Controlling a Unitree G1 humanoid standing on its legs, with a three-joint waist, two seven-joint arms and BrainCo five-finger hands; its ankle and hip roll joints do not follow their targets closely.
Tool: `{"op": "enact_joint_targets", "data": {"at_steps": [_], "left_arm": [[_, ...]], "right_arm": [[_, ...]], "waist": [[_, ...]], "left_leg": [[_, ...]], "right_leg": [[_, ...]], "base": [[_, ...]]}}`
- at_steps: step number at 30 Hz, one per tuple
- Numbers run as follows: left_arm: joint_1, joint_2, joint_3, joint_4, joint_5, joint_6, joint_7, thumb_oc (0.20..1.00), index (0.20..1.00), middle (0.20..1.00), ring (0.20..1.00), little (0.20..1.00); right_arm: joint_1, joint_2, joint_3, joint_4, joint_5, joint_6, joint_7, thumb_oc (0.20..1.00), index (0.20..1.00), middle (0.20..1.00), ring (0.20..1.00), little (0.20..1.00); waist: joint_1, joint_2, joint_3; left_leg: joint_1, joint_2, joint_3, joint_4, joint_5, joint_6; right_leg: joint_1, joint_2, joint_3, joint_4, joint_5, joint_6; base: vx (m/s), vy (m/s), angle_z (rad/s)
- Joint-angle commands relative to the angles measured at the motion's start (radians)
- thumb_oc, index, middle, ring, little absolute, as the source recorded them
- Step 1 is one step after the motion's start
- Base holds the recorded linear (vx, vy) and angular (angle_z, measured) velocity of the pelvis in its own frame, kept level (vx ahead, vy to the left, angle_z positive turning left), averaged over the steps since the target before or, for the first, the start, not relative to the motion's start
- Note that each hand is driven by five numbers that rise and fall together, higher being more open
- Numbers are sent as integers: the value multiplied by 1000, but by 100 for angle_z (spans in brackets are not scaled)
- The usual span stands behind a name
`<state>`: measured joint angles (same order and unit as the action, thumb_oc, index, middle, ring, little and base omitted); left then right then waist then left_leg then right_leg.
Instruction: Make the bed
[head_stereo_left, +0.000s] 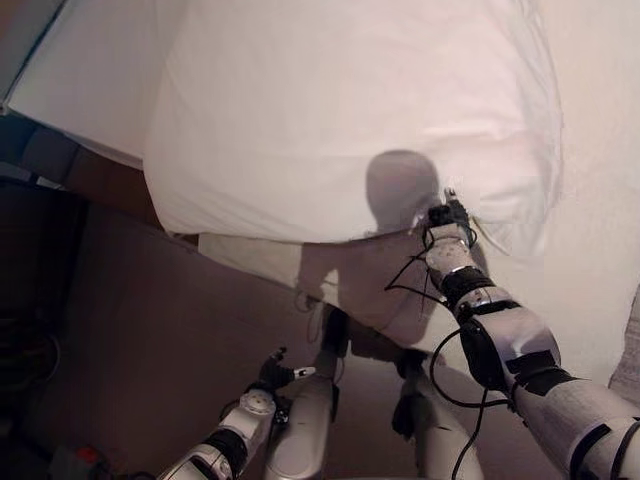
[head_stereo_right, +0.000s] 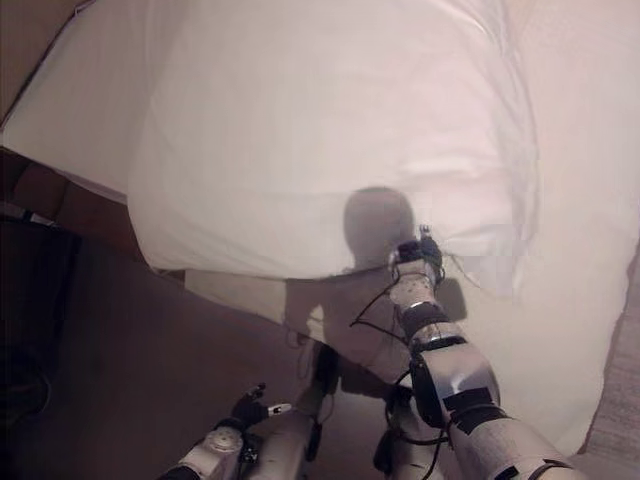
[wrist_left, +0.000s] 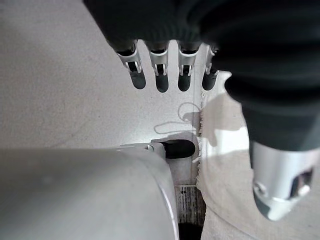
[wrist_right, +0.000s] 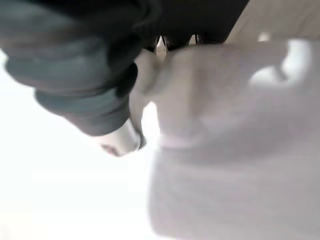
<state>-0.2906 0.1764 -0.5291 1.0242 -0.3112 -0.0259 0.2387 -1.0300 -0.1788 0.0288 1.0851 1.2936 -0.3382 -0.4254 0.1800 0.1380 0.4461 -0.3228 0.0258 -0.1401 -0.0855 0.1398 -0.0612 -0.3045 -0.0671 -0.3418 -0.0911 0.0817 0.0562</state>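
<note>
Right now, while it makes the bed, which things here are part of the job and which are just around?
Part of the job:
- white duvet
- white sheet on the bed
- right hand, at the duvet's near edge, fingers hidden in the fabric
- left hand, hanging over the floor, fingers straight, holding nothing

Just around:
- floor beside the bed

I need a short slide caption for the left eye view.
Right hand at the near edge of a large white duvet on the white bed.

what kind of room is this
Most likely a bedroom: a large white duvet lies on a bed with a white sheet, with floor beside it. The right robot hand is at the duvet's near edge.
</note>
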Motion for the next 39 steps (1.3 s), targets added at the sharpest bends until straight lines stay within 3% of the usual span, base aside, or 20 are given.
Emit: {"op": "enact_joint_targets", "data": {"at_steps": [1,8,14,17,20,28,32,39], "left_arm": [[-22,12,-33,-17,-49,-29,26,1000,1000,1000,1000,1000],[16,57,-8,-244,-121,-75,0,1000,1000,1000,1000,1000],[31,105,23,-415,-183,-94,-17,1000,1000,1000,1000,1000],[41,127,45,-531,-256,-94,-29,1000,1000,1000,1000,1000],[34,123,61,-649,-421,-90,-41,1000,1000,1000,1000,1000],[0,70,-62,-686,-846,-5,-82,1000,1000,1000,1000,1000],[-20,20,-66,-634,-959,8,-76,1000,1000,1000,1000,1000],[-117,-111,25,-540,-1125,-91,45,1000,1000,1000,1000,1000]], "right_arm": [[-45,-51,52,-140,-156,-55,7,200,200,200,200,200],[20,-132,109,-287,-382,6,-38,200,200,200,200,200],[39,-178,140,-337,-458,53,-33,200,200,200,200,200],[51,-199,160,-368,-502,86,-29,200,200,200,200,200],[64,-207,191,-384,-529,133,-4,200,200,200,200,200],[59,-127,270,-371,-468,207,57,200,200,200,200,200],[95,-90,297,-411,-450,215,68,200,200,200,200,200],[196,-41,307,-561,-425,190,39,200,200,200,200,200]], "waist": [[-12,-49,5],[-37,-58,-19],[-53,-78,-49],[-63,-89,-68],[-81,-103,-91],[-123,-123,-129],[-137,-134,-144],[-166,-147,-168]], "left_leg": [[29,-81,31,-2,-32,7],[86,-85,55,-2,-53,20],[131,-87,85,-2,-71,37],[159,-88,101,-2,-82,47],[189,-87,118,-2,-91,57],[241,-76,170,4,-109,66],[248,-72,177,-1,-107,63],[235,-72,165,-2,-103,55]], "right_leg": [[85,-59,116,4,10,75],[123,-65,142,5,17,80],[142,-63,178,7,18,82],[156,-60,200,9,17,82],[170,-55,222,10,16,81],[184,-39,283,12,20,81],[187,-34,292,10,19,80],[181,-36,276,8,23,80]], "base": [[-2,32,1],[-12,42,2],[-17,55,-22],[-10,30,-26],[-16,11,-23],[-6,11,-24],[-4,-18,-21],[-13,-21,0]]}}
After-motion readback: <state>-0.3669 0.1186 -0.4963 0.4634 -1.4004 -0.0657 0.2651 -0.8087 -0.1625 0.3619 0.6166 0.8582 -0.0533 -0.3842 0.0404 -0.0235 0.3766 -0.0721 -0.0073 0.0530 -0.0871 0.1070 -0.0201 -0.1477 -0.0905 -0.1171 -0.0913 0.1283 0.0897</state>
